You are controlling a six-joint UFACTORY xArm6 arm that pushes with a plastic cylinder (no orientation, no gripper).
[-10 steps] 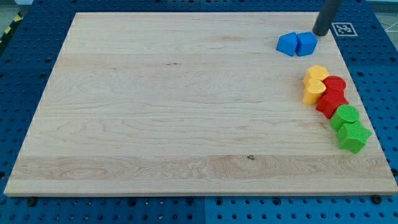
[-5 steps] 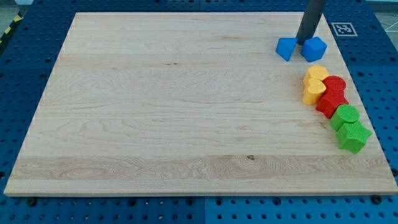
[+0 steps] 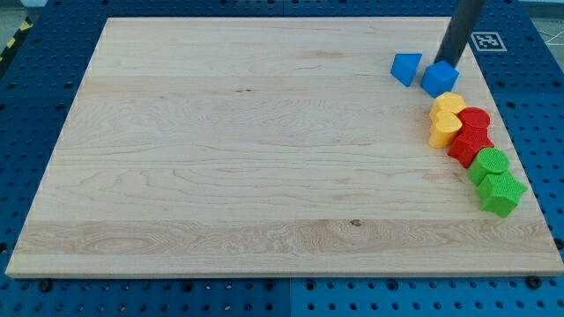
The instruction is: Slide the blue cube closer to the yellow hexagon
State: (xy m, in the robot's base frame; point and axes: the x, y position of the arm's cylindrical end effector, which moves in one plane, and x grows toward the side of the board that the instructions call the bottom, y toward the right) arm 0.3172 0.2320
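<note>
1. Pale grained wooden board (image 3: 247, 150) on blue pegboard (image 3: 26, 106).
2. Matte blue cube (image 3: 440, 78), view's top right, touching yellow hexagon (image 3: 448, 103) below it.
3. My tip (image 3: 446, 63) at cube's top edge; no jaws, plain rod.
4. Another blue block (image 3: 406, 68) just left.

A second blue block (image 3: 405, 68), yellow heart (image 3: 443, 130), two red blocks (image 3: 470, 137) and two green blocks (image 3: 496, 182) crowd the wooden worktop's (image 3: 229, 158) right edge.

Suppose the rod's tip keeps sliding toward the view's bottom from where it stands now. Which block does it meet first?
My tip sits at the top edge of the blue cube, so that cube comes first. Just below it lies the yellow hexagon; whether they already touch is unclear.
</note>
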